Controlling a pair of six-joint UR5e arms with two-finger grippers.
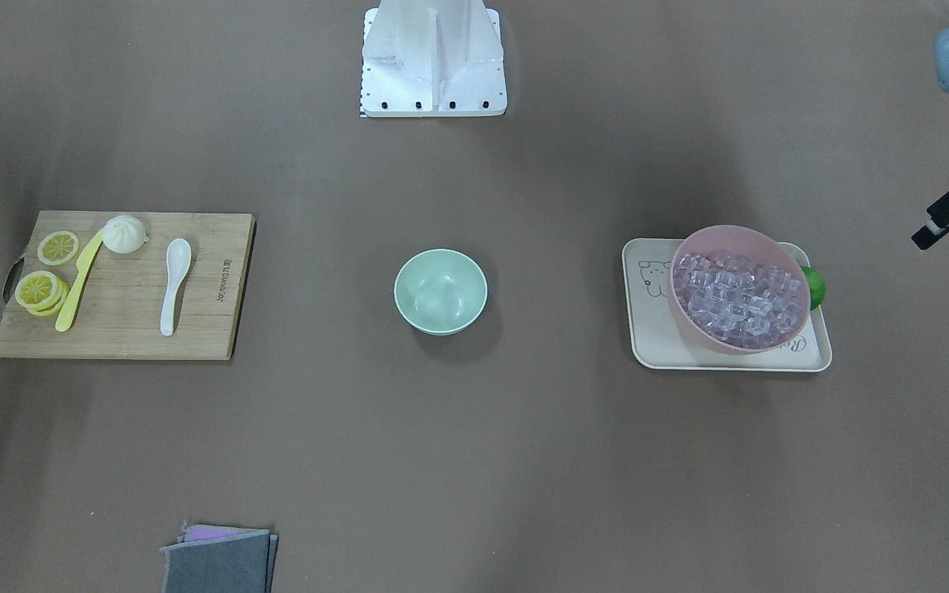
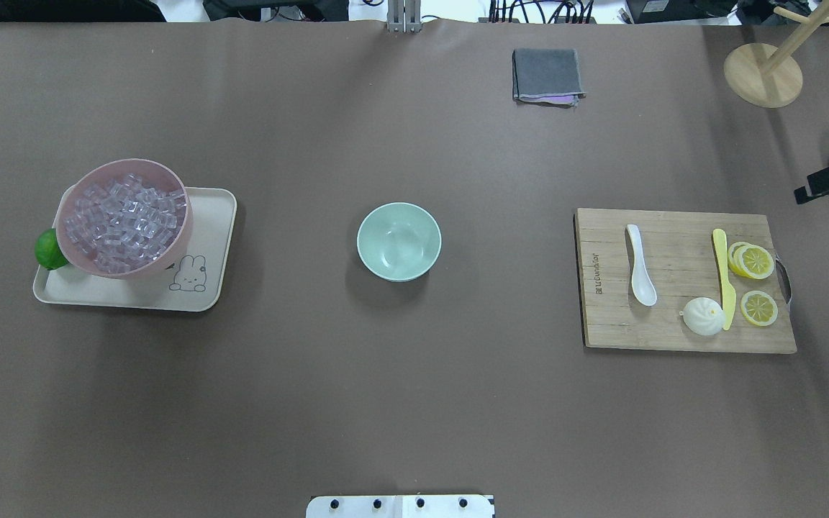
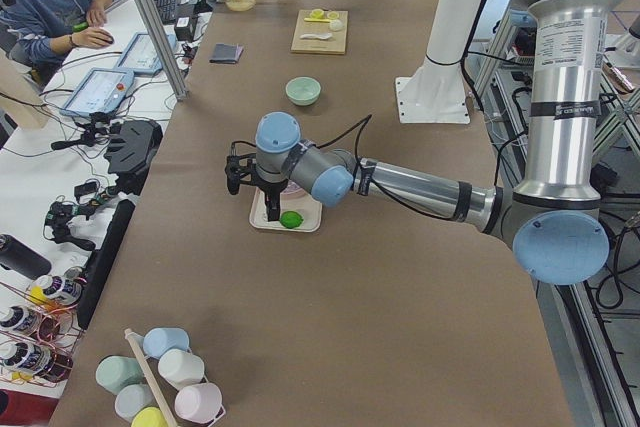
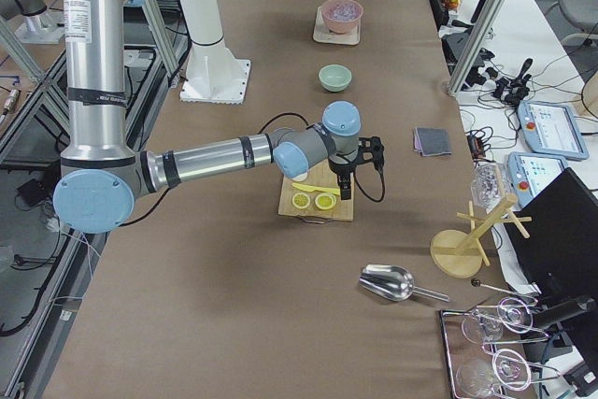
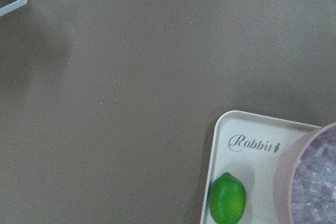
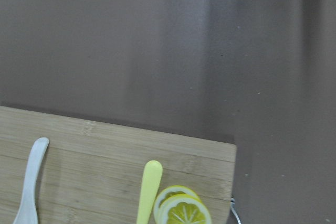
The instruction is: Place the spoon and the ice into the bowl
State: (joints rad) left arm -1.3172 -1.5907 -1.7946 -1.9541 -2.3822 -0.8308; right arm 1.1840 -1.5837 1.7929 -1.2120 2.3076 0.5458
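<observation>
Left gripper hangs above the table near the outer end of the cream plastic tray, fingers pointing down. Its jaws are wide apart. Right gripper is the same story: up in the air near the outer end of the rectangular bamboo cutting board, touching nothing, jaws wide open.

Small glossy white soup spoon lies flat on the board, oval scoop toward the robot, short thick handle pointing away. Also on the board are a flat yellow plastic knife, a pleated white bun touching the knife, 1 single lemon slice and a small stack of slices.

Clear glassy ice cubes fill the large matte pink bowl, which sits on the rabbit-print tray. A round green lime lies just beside that bowl.

Small round mint-green bowl stands mid-table between tray and board, well apart from both, with a smooth plain inside. A folded grey cloth lies near the far edge of the matte brown table.
</observation>
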